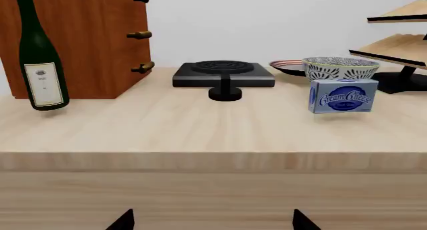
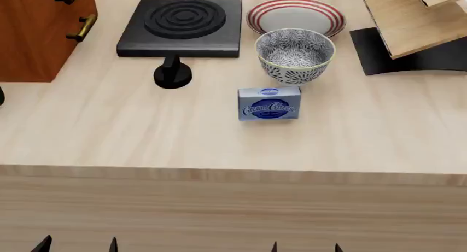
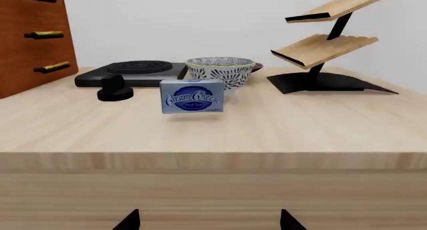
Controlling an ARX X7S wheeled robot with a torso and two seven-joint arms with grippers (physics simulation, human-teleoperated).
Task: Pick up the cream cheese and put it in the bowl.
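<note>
The cream cheese, a light blue and white box with a dark blue oval logo, stands upright on the wooden table just in front of the bowl. The bowl is deep, with a blue-and-white floral pattern. Both also show in the left wrist view, the box and the bowl, and in the right wrist view, the box and the bowl. My left gripper and right gripper are open and empty, low in front of the table's front edge, well short of the box.
A black stove plate with a black knob sits at the back left. A white plate with red rings lies behind the bowl. A wooden cabinet stands far left, a wine bottle beside it, a wooden rack at right.
</note>
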